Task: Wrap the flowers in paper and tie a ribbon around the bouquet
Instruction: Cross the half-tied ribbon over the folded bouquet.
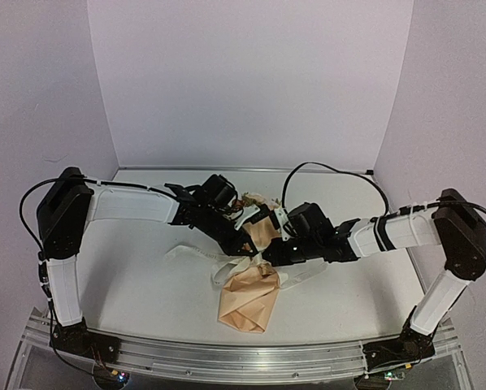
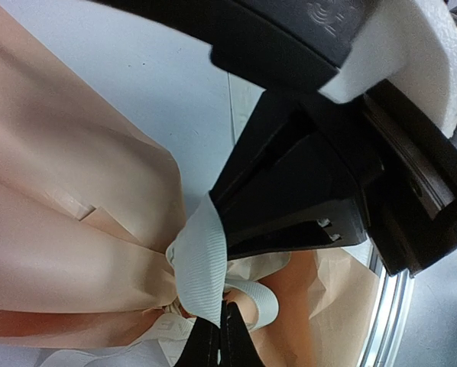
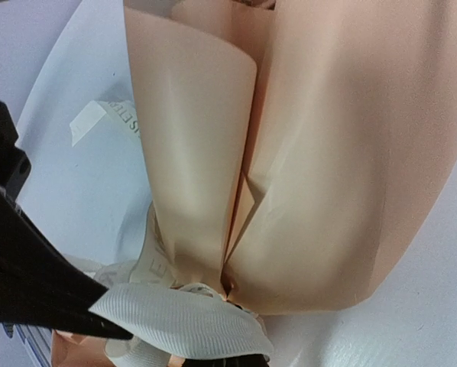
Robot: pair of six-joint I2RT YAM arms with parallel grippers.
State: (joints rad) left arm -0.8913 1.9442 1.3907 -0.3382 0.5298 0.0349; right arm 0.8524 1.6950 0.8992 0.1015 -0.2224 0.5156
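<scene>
The bouquet lies on the table with the flowers at its far end, mostly hidden by the arms. The tan paper flares toward me and is pinched at a narrow waist. The cream ribbon is bunched round that waist, and a flat strand of it runs between my two grippers. My left gripper is shut on one end of that strand. My right gripper, barely showing at the bottom edge, is shut on the other end of the ribbon. Both grippers meet over the waist.
Loose ribbon tails trail on the white table to the left and right of the bouquet. A metal rail runs along the near edge. Pale walls close off the back and both sides.
</scene>
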